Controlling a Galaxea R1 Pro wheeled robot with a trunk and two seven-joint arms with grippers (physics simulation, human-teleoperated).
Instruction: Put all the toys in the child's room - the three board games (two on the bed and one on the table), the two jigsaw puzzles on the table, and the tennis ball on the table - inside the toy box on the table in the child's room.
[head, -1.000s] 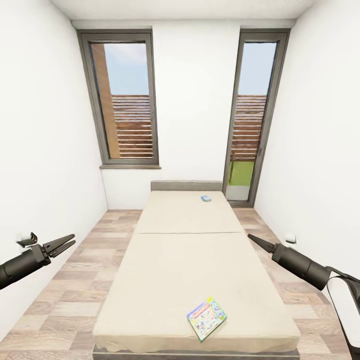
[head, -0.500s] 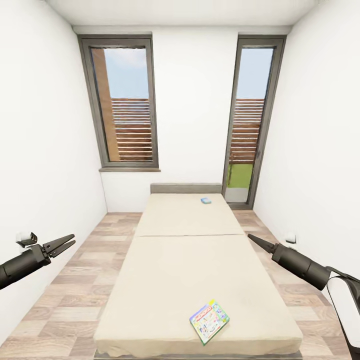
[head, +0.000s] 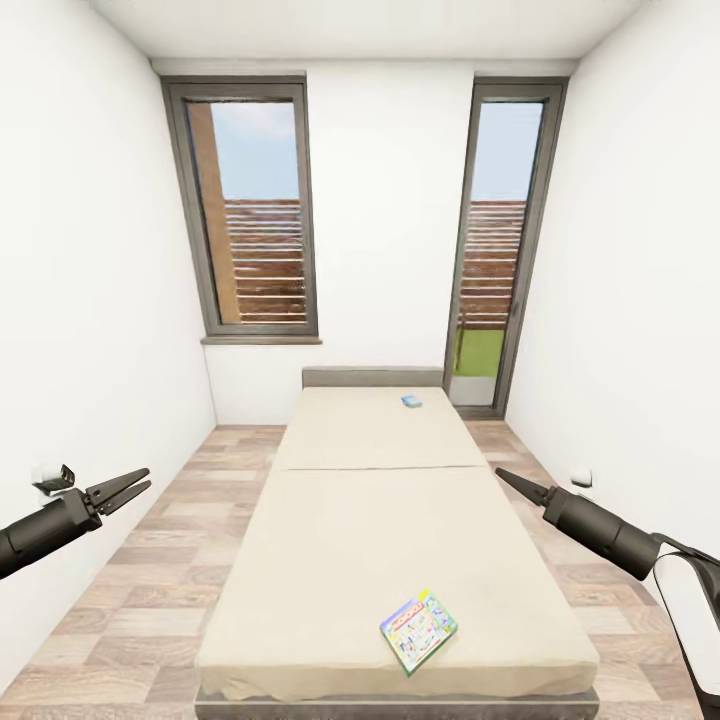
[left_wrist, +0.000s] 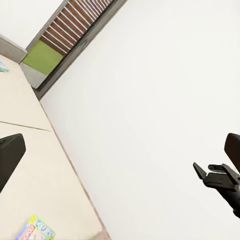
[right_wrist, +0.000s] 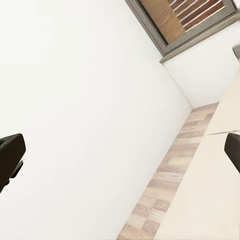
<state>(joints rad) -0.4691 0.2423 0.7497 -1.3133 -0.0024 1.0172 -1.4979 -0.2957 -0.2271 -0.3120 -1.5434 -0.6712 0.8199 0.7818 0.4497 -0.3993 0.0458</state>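
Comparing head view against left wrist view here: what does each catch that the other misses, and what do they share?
Head view alone: the left gripper with jaws apart, the right gripper seen edge-on, the left window and the wood-plank floor. Left wrist view alone: a close stretch of the white wall. Both: the bed, the near board game and the small blue item by the headboard.

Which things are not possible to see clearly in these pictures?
- Far game at the bed's head, head view: too small to read.
- Near game, left wrist view: cut off by the picture edge.
- Right claw, head view: seen edge-on, so open or shut is unclear.
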